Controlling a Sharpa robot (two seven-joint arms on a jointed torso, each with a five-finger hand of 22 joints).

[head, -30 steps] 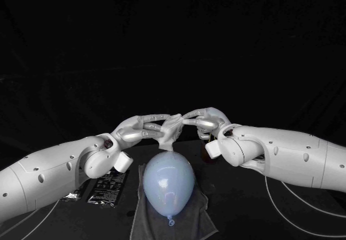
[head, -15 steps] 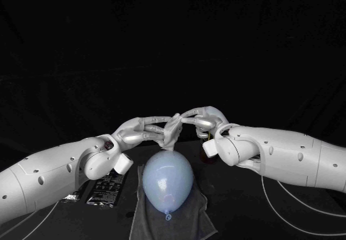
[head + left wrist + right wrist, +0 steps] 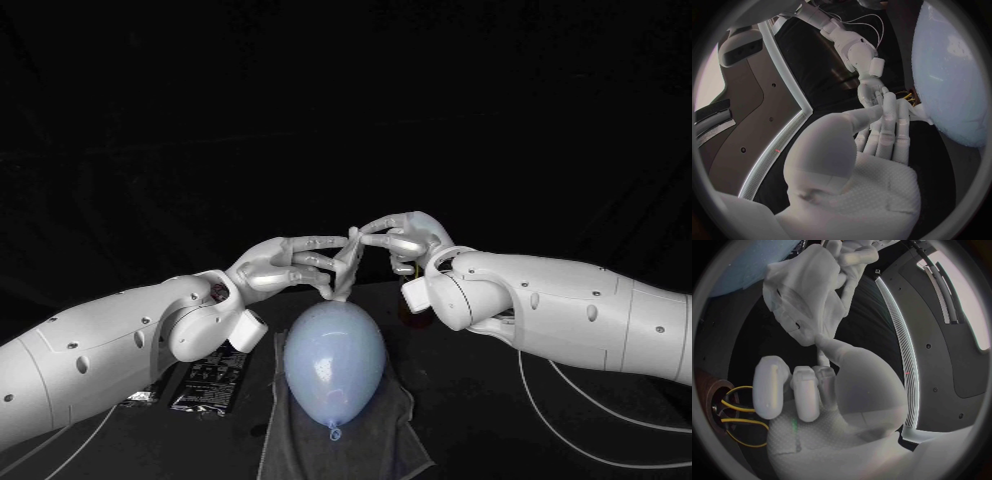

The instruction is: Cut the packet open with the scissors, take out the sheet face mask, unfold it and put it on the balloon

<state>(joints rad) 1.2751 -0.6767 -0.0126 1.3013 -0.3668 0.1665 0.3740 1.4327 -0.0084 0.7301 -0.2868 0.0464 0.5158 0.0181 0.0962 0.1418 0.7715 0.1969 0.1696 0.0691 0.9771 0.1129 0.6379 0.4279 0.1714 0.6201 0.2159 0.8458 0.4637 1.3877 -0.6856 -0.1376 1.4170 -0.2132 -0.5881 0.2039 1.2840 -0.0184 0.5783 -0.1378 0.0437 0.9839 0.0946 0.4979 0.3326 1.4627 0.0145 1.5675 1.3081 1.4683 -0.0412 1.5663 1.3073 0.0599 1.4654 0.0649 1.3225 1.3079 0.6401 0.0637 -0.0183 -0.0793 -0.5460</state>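
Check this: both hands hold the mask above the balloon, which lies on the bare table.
Wrong in one respect: the balloon lies on a grey cloth, not the bare table, as the head view shows. The left hand and right hand do hold the mask above it.

Balloon (image 3: 335, 352) lies on cloth (image 3: 353, 435). Packet (image 3: 216, 375) sits left of cloth. Mask (image 3: 343, 268) hangs above balloon's far end, pinched between left hand (image 3: 289, 268) and right hand (image 3: 407, 240).
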